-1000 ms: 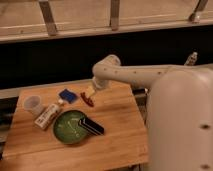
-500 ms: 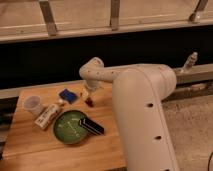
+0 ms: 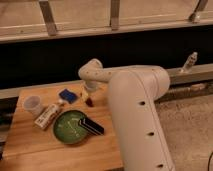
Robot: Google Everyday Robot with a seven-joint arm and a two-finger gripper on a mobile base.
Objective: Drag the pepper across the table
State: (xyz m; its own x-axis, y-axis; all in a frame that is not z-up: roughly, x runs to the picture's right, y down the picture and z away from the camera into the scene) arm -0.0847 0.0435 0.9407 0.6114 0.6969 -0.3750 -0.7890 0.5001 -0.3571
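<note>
The pepper [image 3: 90, 102], small and dark red, lies on the light wooden table [image 3: 30, 145] near its far middle. My gripper [image 3: 87, 96] hangs at the end of the white arm, directly over the pepper's far end and a little above the table, open. I cannot see whether it touches the pepper. The bulky white arm [image 3: 135, 115] fills the right of the view and hides the table's right side.
A blue block [image 3: 67, 95] lies just left of the gripper. At the far left stand a clear cup [image 3: 32, 104] and a white bottle [image 3: 47, 115] on its side. A green plate [image 3: 67, 128] carrying a dark flat object [image 3: 92, 126] sits nearer.
The arm's big body has swung left and closer, covering more of the table's right side. The gripper has stayed over the pepper, and the pepper has not visibly moved.
</note>
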